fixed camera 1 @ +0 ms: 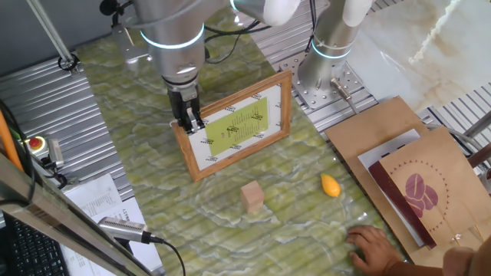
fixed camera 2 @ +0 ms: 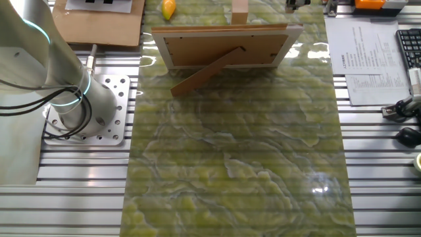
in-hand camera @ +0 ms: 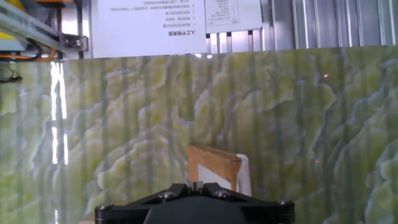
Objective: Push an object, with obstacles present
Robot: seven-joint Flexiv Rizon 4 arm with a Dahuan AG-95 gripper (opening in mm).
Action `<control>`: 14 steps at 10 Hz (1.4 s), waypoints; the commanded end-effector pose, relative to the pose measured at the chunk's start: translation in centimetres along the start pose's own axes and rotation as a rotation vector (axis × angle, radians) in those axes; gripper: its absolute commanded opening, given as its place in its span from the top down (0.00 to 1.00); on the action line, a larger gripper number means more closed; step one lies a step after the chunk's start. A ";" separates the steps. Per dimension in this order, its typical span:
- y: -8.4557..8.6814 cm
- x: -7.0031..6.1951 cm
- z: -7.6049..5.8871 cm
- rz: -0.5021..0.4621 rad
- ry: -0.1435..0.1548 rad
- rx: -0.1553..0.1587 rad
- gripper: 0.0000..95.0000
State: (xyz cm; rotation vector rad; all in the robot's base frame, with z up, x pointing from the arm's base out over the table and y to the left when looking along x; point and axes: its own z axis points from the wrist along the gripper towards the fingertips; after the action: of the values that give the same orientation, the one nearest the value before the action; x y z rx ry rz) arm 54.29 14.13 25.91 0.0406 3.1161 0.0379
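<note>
Closed pincer at picture frame corner, wooden block in front.

Block and teardrop cut by the top edge in the other fixed view, frame mostly hidden in hand view, sheet print too small to read

A brown paper bag lies across the table from printed sheets and a keyboard
</note>
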 end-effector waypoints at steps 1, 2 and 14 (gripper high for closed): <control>1.6 1.0 0.3 -0.030 0.071 -0.032 1.00; 2.6 1.4 0.5 -0.021 0.074 -0.031 1.00; 6.2 3.8 2.6 -0.064 0.106 0.047 1.00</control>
State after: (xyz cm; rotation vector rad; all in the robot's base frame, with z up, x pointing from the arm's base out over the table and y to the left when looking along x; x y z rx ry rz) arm 50.52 20.48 23.38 -0.0233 3.2123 -0.0339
